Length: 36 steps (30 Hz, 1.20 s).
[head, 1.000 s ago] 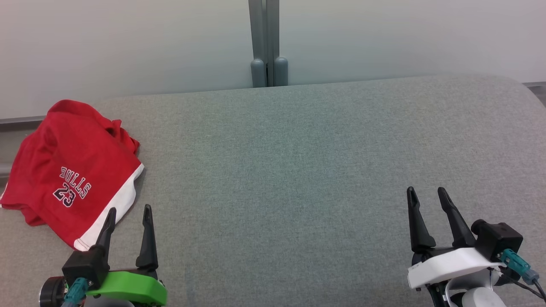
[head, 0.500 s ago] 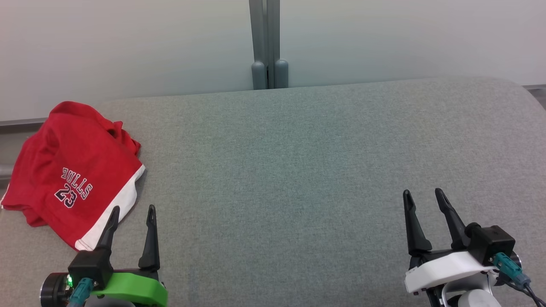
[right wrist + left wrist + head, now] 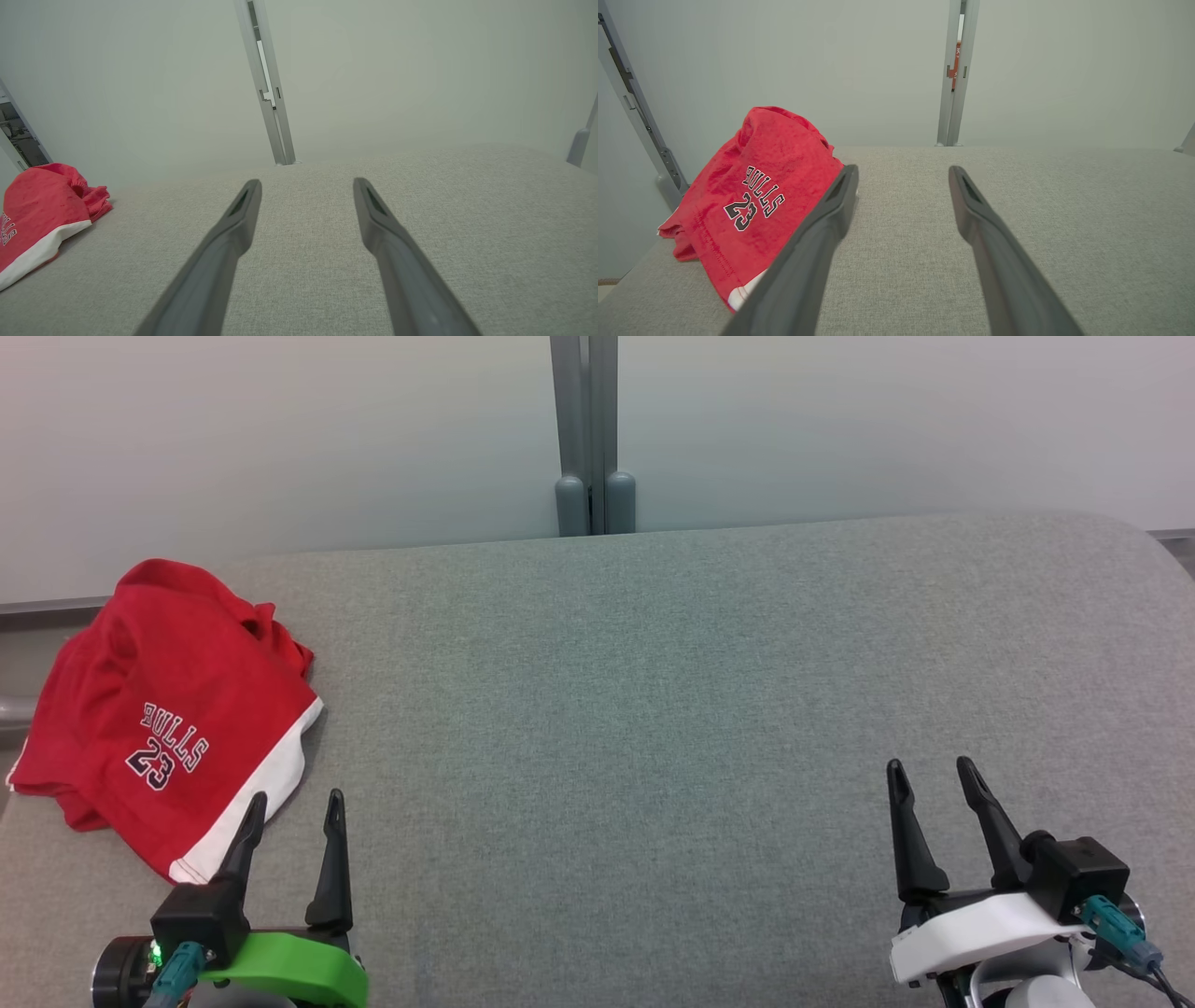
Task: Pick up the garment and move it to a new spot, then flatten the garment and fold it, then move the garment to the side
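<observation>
The crumpled red jersey garment with white hem (image 3: 159,709) is located at the left edge of the grey upholstered surface (image 3: 653,709), just ahead-left of the left gripper (image 3: 297,795), whose fingers are spread and empty. The right gripper (image 3: 931,764), likewise spread, is well apart; a left-arm reach is indicated.

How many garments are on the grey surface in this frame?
1. The red garment lies bunched at the far left of the grey surface, ahead of the left gripper. Anything under it is hidden.

Garment (image 3: 159,709) at far left of work surface (image 3: 653,709), left tool (image 3: 297,795) just beside it, right tool (image 3: 930,763) far right
</observation>
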Motion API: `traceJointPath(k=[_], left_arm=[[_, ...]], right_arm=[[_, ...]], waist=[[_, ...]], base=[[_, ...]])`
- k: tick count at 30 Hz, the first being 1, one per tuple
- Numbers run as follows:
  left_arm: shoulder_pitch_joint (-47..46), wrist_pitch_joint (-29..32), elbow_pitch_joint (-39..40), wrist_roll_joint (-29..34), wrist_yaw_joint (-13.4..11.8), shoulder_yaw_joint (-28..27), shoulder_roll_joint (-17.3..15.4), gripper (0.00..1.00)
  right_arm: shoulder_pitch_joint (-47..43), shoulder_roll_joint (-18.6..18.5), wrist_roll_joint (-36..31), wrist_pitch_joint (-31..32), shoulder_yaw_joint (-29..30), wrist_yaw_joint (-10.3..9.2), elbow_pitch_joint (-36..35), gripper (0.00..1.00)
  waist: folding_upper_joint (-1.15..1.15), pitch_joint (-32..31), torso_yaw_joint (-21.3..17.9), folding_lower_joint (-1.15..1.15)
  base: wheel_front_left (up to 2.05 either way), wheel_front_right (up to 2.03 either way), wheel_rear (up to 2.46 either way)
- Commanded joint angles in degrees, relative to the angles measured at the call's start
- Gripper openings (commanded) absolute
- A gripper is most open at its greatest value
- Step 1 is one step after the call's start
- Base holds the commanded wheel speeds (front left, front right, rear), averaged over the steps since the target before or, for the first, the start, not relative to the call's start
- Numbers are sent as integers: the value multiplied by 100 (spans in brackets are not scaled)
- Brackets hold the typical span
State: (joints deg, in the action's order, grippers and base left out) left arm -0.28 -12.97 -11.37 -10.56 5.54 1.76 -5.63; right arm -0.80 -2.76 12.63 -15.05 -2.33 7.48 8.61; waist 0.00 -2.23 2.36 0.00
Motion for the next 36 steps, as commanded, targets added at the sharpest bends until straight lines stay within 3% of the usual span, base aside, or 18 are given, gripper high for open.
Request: traceJointPath(k=[1, 26, 36], left_arm=[[63, 37, 41, -38, 5, -22, -43, 100], [146, 421, 252, -154, -212, 26, -164, 100], [164, 388, 233, -221, -310, -113, -310, 100]], right_arm=[[-43, -23, 30, -20, 27, 3, 21, 100], [-11, -22, 95, 30, 12, 3, 197, 100], [-33, -22, 124, 24, -96, 3, 245, 100]], waist=[[0, -2, 6, 0], [0, 5, 75, 0], [0, 15, 419, 0]], base=[[0, 0, 0], [0, 0, 0], [0, 0, 0]])
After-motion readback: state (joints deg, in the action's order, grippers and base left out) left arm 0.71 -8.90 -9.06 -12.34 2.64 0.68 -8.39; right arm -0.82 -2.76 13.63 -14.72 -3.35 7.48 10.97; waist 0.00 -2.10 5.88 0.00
